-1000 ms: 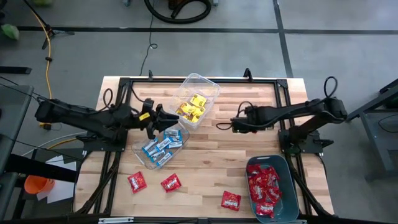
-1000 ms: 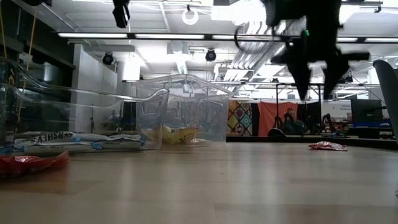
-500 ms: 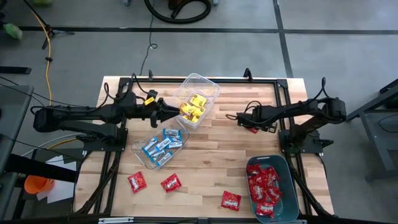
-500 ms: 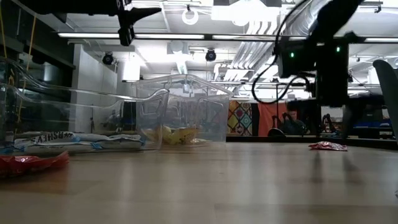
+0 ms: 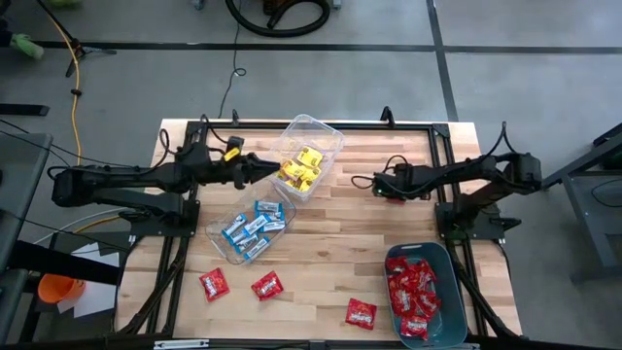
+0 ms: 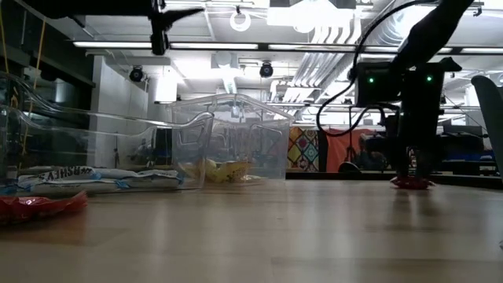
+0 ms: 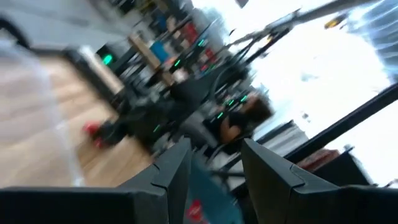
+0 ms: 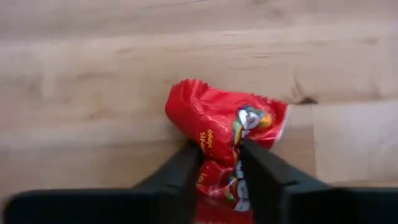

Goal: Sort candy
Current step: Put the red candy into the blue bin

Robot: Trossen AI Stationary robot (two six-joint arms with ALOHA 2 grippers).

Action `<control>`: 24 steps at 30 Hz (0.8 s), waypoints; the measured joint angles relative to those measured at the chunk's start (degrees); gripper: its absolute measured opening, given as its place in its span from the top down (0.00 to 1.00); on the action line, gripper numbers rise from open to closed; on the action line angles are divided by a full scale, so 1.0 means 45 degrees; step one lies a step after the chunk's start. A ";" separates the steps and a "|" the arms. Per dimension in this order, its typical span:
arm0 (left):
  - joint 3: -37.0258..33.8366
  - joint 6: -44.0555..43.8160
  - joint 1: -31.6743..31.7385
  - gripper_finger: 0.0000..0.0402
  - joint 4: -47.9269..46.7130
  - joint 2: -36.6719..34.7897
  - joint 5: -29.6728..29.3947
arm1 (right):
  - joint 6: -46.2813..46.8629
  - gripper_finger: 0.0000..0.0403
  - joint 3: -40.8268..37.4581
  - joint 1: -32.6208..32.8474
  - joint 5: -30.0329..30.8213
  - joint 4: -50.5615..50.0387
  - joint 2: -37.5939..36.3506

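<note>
My right gripper (image 8: 219,147) is down on the wood at the table's right centre, its fingers pinched on a red candy packet (image 8: 211,118). The low view shows that gripper (image 6: 410,174) standing on the same packet (image 6: 413,185). My left gripper (image 5: 264,167) hovers open beside the clear tub (image 5: 316,124) of yellow candy (image 5: 299,167), with nothing between its fingers (image 7: 180,163). A second clear tub (image 5: 216,241) holds blue-and-white candy (image 5: 251,228). Three red packets (image 5: 214,284) (image 5: 266,285) (image 5: 361,313) lie loose near the front edge.
A teal bin (image 5: 449,267) full of red candy stands at the front right. Black frame rails run along the table's back and sides. Bare wood lies between the tubs and the right gripper.
The right gripper dropped from above onto the red packet and its fingers closed in on it. The left arm shifted a little toward the yellow tub and is still moving.
</note>
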 joint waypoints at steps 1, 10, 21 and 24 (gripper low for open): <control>0.0000 -0.0073 -0.0005 0.67 0.0431 -0.0003 -0.0066 | -0.0519 0.75 0.0181 0.0098 0.0003 -0.0133 -0.0039; 0.0005 0.1080 -0.0044 0.67 0.4016 -0.0015 -0.0671 | -0.6394 0.91 0.2879 0.2576 -0.0041 -0.1516 -0.2799; 0.0005 0.1507 -0.0024 0.67 0.2670 0.0005 -0.1105 | -0.3562 0.94 0.4855 0.9370 -0.4365 -0.1477 -0.6523; 0.0005 0.1501 -0.0024 0.67 0.2172 0.0005 -0.1109 | -0.1353 0.90 0.4697 1.1278 -0.4383 -0.1484 -0.6443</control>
